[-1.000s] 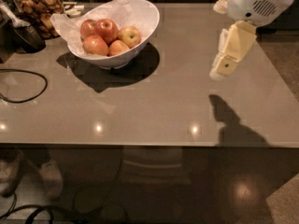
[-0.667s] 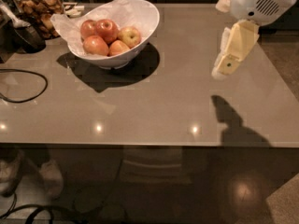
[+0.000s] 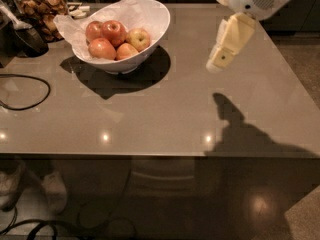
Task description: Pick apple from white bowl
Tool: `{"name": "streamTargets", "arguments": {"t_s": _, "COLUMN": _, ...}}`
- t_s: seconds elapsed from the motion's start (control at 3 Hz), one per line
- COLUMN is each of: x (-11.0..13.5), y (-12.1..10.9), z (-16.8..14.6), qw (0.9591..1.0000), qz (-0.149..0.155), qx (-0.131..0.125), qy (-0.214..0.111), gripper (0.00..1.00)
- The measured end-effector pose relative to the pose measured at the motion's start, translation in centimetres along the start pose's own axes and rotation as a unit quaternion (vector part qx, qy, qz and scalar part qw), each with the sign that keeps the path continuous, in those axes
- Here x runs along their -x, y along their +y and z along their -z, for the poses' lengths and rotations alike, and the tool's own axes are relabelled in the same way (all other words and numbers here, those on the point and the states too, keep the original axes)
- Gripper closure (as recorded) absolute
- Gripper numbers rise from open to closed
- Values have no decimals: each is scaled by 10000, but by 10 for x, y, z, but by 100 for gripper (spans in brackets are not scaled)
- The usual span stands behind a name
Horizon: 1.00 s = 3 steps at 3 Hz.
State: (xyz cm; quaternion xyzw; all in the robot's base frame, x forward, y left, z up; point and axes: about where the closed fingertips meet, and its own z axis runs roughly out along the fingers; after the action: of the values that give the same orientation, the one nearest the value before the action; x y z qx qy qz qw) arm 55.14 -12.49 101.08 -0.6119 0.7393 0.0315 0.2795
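Nearest, the grey tabletop (image 3: 160, 119) carries the long shadow of the tool on its right. The tool (image 3: 220, 59) hangs above that right side, holding nothing and tilted down toward the left, well apart from the fruit. It is spread fully open. Farther back on the left sits the white bowl (image 3: 155, 21), paper-lined, probably to cushion the fruit. The deep red apple (image 3: 113, 31) lies uppermost, likely the easiest to reach.

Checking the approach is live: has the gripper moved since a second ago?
Yes. The gripper has shifted leftward in view, toward the white bowl; it hangs above the table, short of it.
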Motion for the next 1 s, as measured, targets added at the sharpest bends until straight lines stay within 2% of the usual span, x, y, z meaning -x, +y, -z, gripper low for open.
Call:
{"name": "streamTargets", "arguments": {"t_s": 0.33, "x": 22, "y": -29, "z": -15, "qw": 9998, "qz": 48, "qx": 37, "qy": -198, "gripper": 0}}
{"name": "streamTargets", "arguments": {"t_s": 0.67, "x": 43, "y": -39, "z": -27, "qw": 9986, "qz": 347, "qx": 156, "qy": -380, "gripper": 0}}
{"name": "streamTargets", "arguments": {"t_s": 1.0, "x": 45, "y": -41, "z": -27, "qw": 9984, "qz": 366, "qx": 144, "qy": -396, "gripper": 0}}
